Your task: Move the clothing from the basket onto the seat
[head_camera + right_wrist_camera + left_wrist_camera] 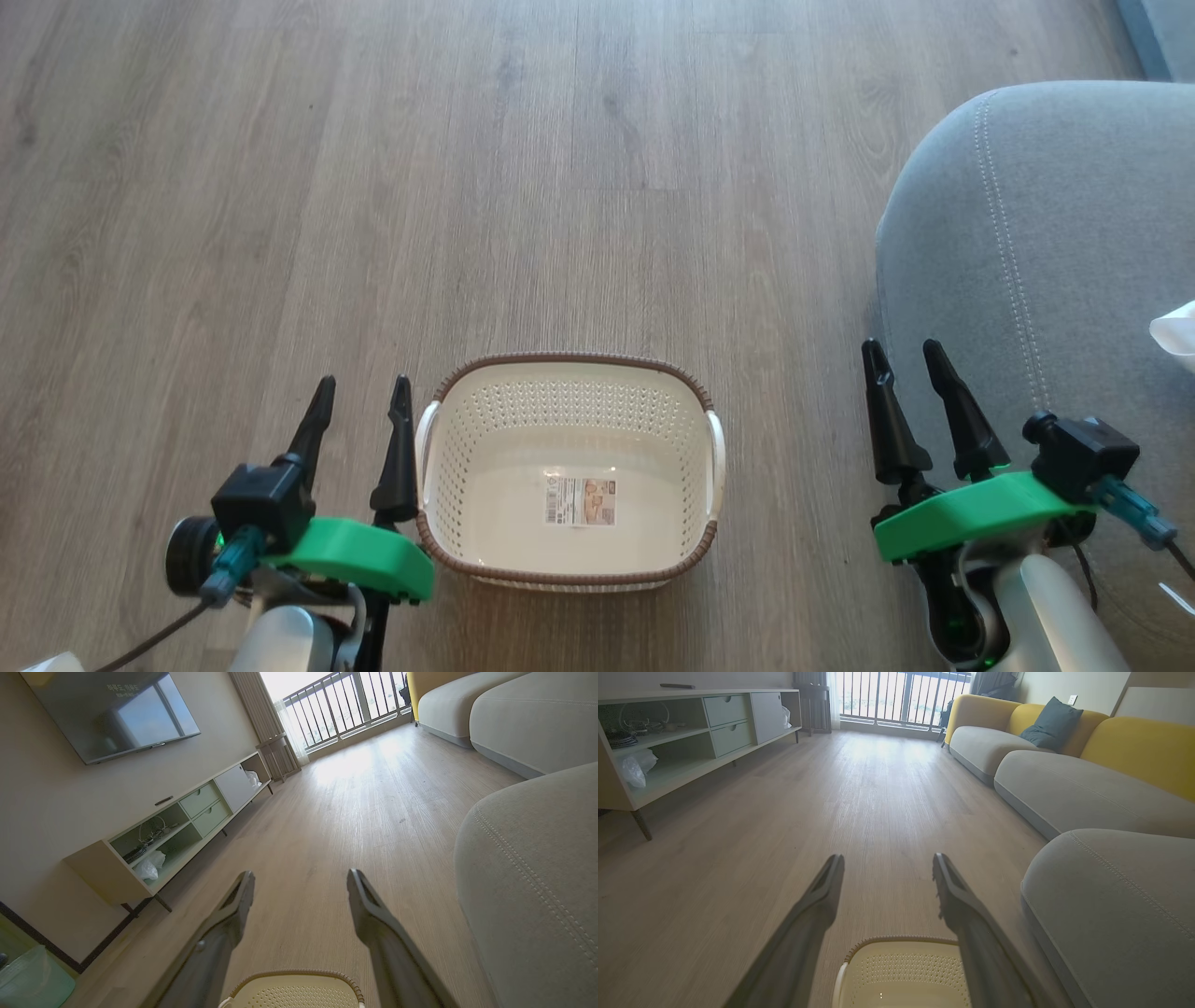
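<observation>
The cream basket (569, 358) with a brown rim stands on the wood floor between my arms. Inside it there is just a label on its floor. The clothing is out of view. The grey seat (1055, 233) with pale stitching rises at the right. A small white scrap (1178, 334) lies on it at the frame edge; I cannot tell what it is. My left gripper (364, 383) is open beside the basket's left handle. My right gripper (902, 347) is open at the seat's near edge. The left wrist view shows open fingers (822, 891) above the basket (901, 940), seat (1111, 896) to the right.
A low TV cabinet (691, 742) runs along the left wall under a wall-mounted TV (112, 714). More grey sofa sections with yellow backs (1134, 746) and a dark cushion (1052, 723) line the right. A balcony railing (901, 695) closes the far end. A green bin (32, 980) sits low left.
</observation>
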Available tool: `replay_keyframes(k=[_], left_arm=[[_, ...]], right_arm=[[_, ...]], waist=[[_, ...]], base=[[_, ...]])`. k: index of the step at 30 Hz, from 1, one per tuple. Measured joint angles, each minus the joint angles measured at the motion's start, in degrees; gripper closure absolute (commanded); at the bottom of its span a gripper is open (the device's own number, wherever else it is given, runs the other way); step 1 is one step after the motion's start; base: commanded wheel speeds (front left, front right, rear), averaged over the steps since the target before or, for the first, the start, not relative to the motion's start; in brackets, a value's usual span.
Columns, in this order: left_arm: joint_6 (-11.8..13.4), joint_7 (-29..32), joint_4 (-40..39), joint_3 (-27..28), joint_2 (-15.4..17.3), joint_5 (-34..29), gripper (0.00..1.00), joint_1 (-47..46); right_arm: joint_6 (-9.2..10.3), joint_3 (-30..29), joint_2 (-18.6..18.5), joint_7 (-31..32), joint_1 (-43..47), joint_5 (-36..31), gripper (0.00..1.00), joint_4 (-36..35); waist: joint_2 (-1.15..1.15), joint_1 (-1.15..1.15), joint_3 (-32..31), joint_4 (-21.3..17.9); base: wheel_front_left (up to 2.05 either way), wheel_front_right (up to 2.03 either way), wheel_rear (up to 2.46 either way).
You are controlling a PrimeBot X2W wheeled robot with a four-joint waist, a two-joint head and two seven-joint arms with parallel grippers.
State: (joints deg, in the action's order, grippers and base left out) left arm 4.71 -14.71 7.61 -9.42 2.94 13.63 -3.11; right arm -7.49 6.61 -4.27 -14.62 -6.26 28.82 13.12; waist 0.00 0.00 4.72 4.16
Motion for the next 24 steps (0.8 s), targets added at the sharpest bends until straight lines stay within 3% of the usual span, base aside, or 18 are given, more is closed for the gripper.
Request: replay_keyframes(k=[11, 12, 17, 24], left_arm=[[-0.56, 0.0, 0.19, 0.0, 0.0, 1.09, 0.0, 0.0], [-0.56, 0.0, 0.19, 0.0, 0.0, 1.09, 1.0, 0.0], [-0.52, 0.1, 3.23, -0.08, 0.0, 1.43, 1.0, 1.55], [-1.08, 1.35, 3.76, 0.09, 0.12, 6.79, 1.0, 2.11]], right_arm=[[0.0, -0.03, 0.03, 0.0, -0.01, 0.0, 0.0, 0.32], [0.0, -0.03, 0.03, 0.0, -0.01, 0.0, 1.0, 0.36], [-0.01, 0.05, 0.21, 0.27, 1.36, 0.2, 1.0, 3.36], [-0.01, -0.48, 0.22, 1.4, 2.22, 4.52, 1.0, 3.67]], waist=[[0.0, 0.0, -0.21, 0.01], [0.0, 0.0, -0.2, -0.01], [0.0, 0.0, -0.27, -0.09], [0.0, 0.0, -0.55, -0.36]], base=[[0.0, 0.0, 0.0], [0.0, 0.0, 0.0], [0.0, 0.0, 0.0], [0.0, 0.0, 0.0]])
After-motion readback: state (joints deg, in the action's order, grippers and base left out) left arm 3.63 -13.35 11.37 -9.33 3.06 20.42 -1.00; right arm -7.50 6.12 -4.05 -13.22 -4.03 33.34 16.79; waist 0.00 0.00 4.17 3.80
